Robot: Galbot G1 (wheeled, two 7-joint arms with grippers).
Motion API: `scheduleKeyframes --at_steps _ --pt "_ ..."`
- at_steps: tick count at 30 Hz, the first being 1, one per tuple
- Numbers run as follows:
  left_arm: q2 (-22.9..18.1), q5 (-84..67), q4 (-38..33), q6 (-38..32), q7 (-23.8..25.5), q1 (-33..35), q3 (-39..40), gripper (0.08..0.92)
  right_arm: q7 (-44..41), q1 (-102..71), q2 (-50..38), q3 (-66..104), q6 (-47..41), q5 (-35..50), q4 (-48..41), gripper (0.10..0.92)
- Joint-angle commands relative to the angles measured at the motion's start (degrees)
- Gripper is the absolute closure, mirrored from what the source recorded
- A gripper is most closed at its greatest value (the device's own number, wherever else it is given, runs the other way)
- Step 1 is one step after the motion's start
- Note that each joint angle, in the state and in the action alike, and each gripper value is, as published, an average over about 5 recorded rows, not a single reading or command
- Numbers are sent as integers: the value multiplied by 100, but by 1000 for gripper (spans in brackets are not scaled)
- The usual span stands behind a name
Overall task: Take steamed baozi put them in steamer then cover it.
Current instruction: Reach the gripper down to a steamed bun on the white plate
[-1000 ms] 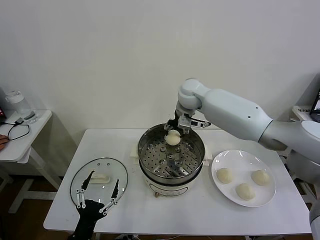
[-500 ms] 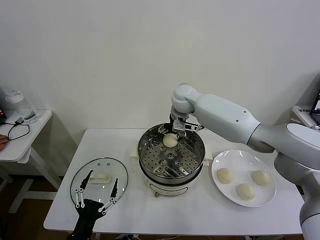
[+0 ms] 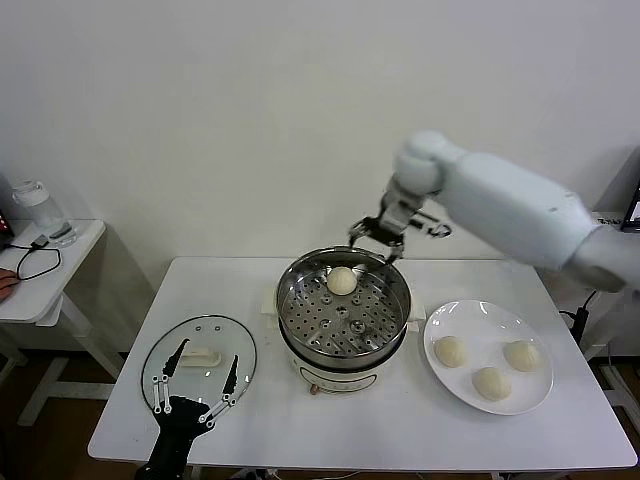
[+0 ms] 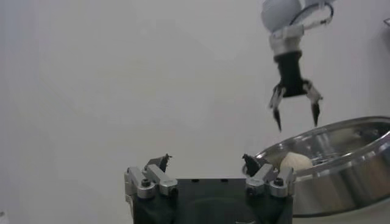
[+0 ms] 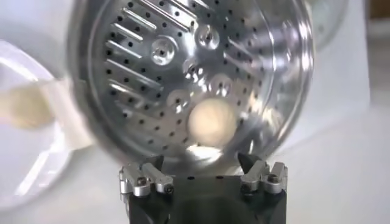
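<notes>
One steamed baozi (image 3: 342,281) lies on the perforated floor at the back of the shiny steamer (image 3: 284,300). My right gripper (image 3: 379,238) hangs open and empty just above the steamer's back rim. In the right wrist view the baozi (image 5: 212,120) sits below the gripper (image 5: 200,163) inside the steamer (image 5: 140,42). Three more baozi (image 3: 490,382) rest on the white plate (image 3: 487,308) to the right. The glass cover (image 3: 170,345) lies flat at the front left. My left gripper (image 3: 209,355) hovers over it, open and empty.
A small side table (image 3: 70,260) with a bottle (image 3: 35,210) and a black cable stands off to the left. The left wrist view shows the left gripper (image 4: 205,161), the steamer (image 4: 347,152) and the right gripper (image 4: 295,112) above it.
My right gripper opened and let go of the baozi, which now rests in the steamer. The gripper then rose and drew back to the right. The left arm has not moved.
</notes>
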Motion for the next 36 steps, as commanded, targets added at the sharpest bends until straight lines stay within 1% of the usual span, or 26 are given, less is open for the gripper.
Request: scheduleKeyframes --at_steps 1,4,7,16,36 --pt "22 0 14 10 -7 -41 65 177 340 150 -1539 -1313 -1776 2228 -16 203" --pt "21 3 35 22 -7 -74 100 177 526 -259 -1718 -1472 -1972 2290 52 203" --pt "5 9 30 40 -5 -82 121 177 638 -572 -1742 -1507 -2097 2155 139 203" --pt "-24 20 48 27 -14 -33 94 177 1006 -1356 -1437 -1201 -2254 1639 47 203" --pt "-56 41 39 -3 -17 24 76 177 1088 -1851 -1227 -772 -2281 1165 -178 203"
